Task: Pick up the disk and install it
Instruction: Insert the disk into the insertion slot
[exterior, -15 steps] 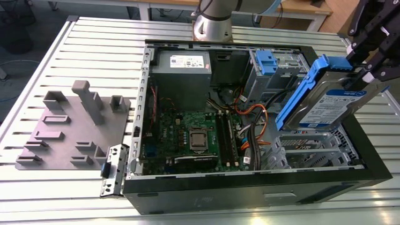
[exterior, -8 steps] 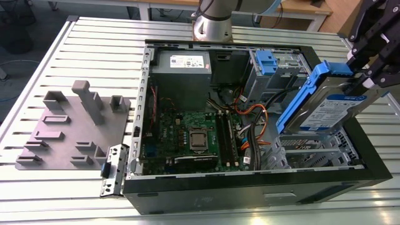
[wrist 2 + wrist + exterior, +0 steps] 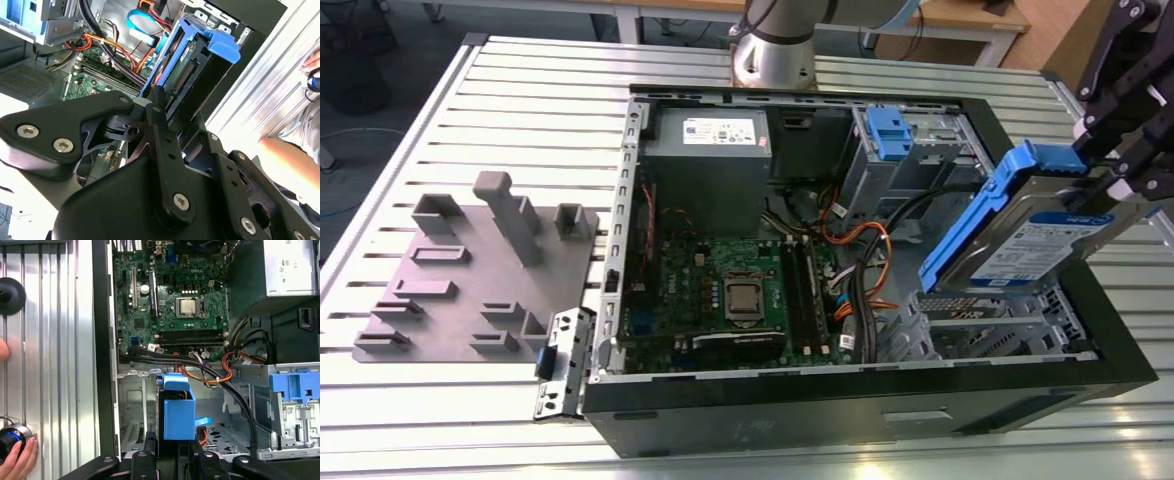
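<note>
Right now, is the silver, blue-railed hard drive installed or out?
Out: the drive is tilted above the open black metal case, clamped in the end effector.

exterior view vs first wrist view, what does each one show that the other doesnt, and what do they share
Exterior view, not the first wrist view: a grey plastic fixture plate with upright blocks beside the case, and the white-and-blue label on the flat silver disk in blue plastic rails.

First wrist view, not the exterior view: a person's hand resting on a round dark knob with a blue ring.

Shared: the open black computer case, its green motherboard, and the black fingers shut on the disk above the case's drive bay.
</note>
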Action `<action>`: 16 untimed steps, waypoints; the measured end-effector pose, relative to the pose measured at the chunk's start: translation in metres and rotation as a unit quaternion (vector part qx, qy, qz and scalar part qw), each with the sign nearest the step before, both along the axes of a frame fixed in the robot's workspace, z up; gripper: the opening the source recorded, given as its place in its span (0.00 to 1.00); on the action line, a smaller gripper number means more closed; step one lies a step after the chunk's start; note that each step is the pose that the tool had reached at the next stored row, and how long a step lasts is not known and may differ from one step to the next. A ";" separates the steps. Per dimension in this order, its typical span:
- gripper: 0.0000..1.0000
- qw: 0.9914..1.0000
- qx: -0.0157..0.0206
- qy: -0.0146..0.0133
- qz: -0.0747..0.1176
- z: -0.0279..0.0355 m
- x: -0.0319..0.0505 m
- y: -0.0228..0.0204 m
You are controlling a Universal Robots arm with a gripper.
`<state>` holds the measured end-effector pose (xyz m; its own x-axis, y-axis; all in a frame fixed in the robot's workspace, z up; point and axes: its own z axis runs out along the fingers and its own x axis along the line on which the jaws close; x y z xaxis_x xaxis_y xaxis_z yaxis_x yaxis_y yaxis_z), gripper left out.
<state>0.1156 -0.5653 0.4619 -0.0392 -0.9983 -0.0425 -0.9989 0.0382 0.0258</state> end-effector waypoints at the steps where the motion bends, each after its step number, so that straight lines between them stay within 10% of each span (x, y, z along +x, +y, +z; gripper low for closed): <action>1: 0.35 1.000 0.000 0.000 0.000 -0.0005 0.0001 -0.0012; 16: 0.35 1.000 0.000 0.000 0.000 -0.0098 0.0021 -0.0085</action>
<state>0.1177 -0.5739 0.4522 -0.0391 -0.9983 -0.0424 -0.9989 0.0381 0.0258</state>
